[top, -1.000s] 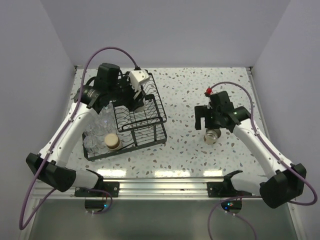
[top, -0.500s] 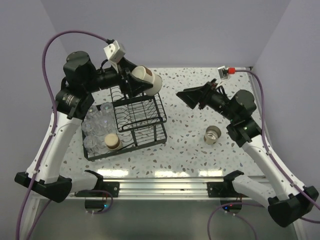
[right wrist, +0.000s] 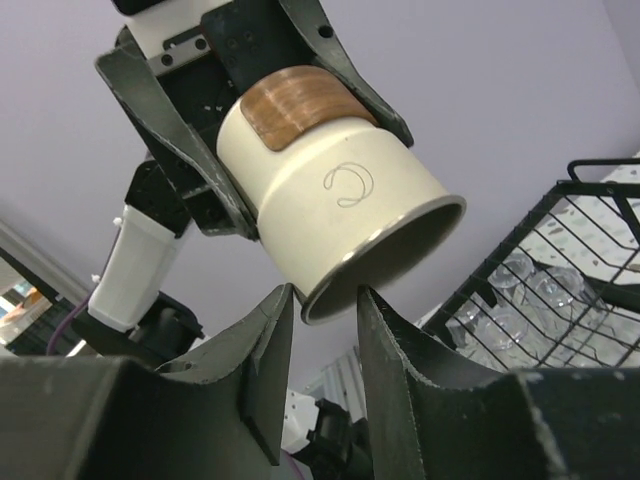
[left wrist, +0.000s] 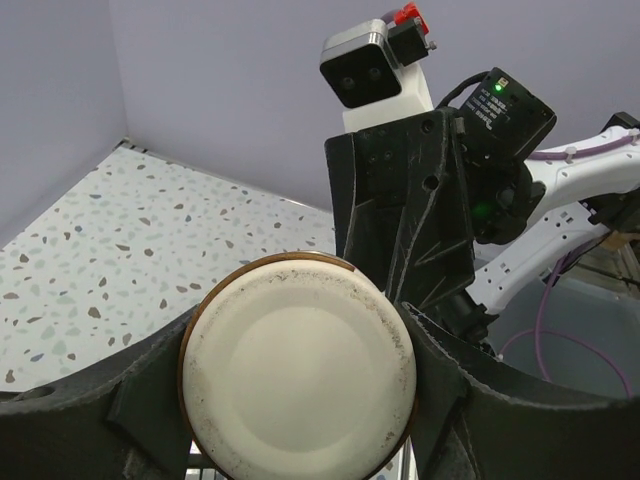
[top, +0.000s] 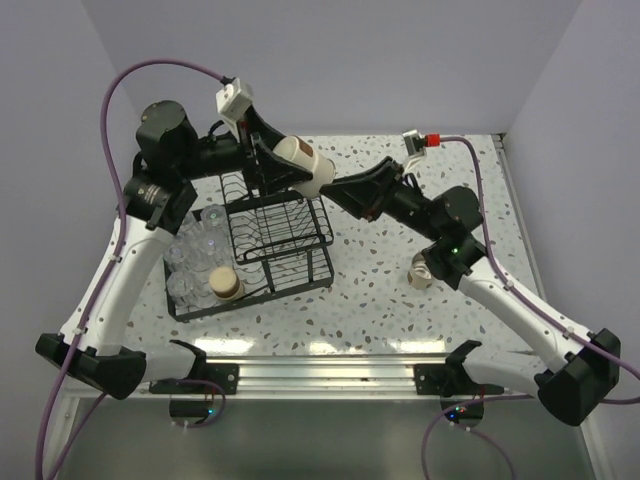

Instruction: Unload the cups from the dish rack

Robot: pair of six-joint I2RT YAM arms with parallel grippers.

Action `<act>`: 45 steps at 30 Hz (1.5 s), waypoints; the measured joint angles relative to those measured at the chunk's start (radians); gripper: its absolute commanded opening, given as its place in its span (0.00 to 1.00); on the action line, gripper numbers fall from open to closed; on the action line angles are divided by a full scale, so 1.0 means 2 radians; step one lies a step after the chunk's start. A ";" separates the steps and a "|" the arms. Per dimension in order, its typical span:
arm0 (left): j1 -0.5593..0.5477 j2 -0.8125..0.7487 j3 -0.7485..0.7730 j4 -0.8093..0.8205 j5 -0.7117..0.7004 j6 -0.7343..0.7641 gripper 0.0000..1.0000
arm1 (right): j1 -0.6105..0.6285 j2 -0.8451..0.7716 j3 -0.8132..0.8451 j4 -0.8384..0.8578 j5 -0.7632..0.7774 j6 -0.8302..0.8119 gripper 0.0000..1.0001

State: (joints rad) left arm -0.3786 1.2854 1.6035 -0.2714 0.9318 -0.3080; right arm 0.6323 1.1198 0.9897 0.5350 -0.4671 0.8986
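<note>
A tan-and-cream cup [top: 300,162] hangs in the air above the dish rack [top: 312,243], lying on its side with its mouth toward the right arm. My left gripper [top: 284,158] is shut on it near the base, and the left wrist view shows the cream base [left wrist: 298,370] clamped between both fingers [left wrist: 470,390]. My right gripper [top: 336,191] has come up to the mouth. In the right wrist view its jaws [right wrist: 325,300] straddle the lower rim of the cup [right wrist: 335,200], one finger outside and one inside, with a little space left.
Another tan cup [top: 225,283] and several clear cups [top: 195,255] sit in the rack's left basket; the clear ones [right wrist: 520,290] also show through the wires [right wrist: 600,200]. One tan cup [top: 426,268] stands on the speckled table [top: 380,290], under the right arm.
The right gripper has swung left, up to the held cup's mouth, and its jaws have narrowed around the rim. The left arm has kept its grip and shifted the cup slightly.
</note>
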 measured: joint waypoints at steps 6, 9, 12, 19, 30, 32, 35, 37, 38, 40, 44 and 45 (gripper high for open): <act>0.002 0.000 -0.019 0.022 0.009 -0.010 0.00 | 0.007 0.019 0.004 0.039 -0.002 0.023 0.21; 0.009 -0.001 -0.030 0.039 0.011 -0.012 0.00 | 0.007 0.028 0.005 0.046 -0.003 0.035 0.04; 0.012 -0.002 -0.038 0.047 0.020 -0.016 0.15 | 0.007 0.026 0.005 0.045 -0.007 0.037 0.00; 0.004 -0.007 -0.052 0.030 0.011 0.017 1.00 | 0.017 -0.019 0.023 -0.076 0.026 -0.037 0.00; 0.002 -0.006 -0.055 -0.035 -0.105 0.101 1.00 | 0.012 -0.043 0.173 -0.473 0.241 -0.210 0.00; 0.002 -0.006 -0.050 -0.052 -0.133 0.122 1.00 | 0.011 -0.015 0.235 -0.575 0.291 -0.240 0.00; 0.002 -0.007 -0.042 -0.074 -0.180 0.156 1.00 | 0.011 0.037 0.303 -0.728 0.368 -0.274 0.00; 0.002 -0.009 -0.042 -0.087 -0.200 0.174 1.00 | 0.011 0.067 0.310 -0.800 0.397 -0.285 0.00; 0.002 -0.010 -0.042 -0.091 -0.206 0.179 1.00 | 0.011 0.082 0.310 -0.831 0.406 -0.289 0.00; 0.002 -0.014 -0.043 -0.101 -0.218 0.192 1.00 | 0.010 0.105 0.304 -0.872 0.420 -0.295 0.00; 0.002 -0.022 -0.043 -0.114 -0.231 0.209 1.00 | -0.004 0.117 0.296 -0.913 0.422 -0.306 0.00; 0.002 -0.023 -0.043 -0.116 -0.233 0.213 1.00 | -0.011 0.117 0.296 -0.919 0.421 -0.309 0.00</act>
State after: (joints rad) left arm -0.3756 1.2385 1.5185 -0.5037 0.4652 0.1177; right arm 0.6106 1.3548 1.5810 -1.3029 0.3756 0.2798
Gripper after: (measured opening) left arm 0.997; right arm 0.055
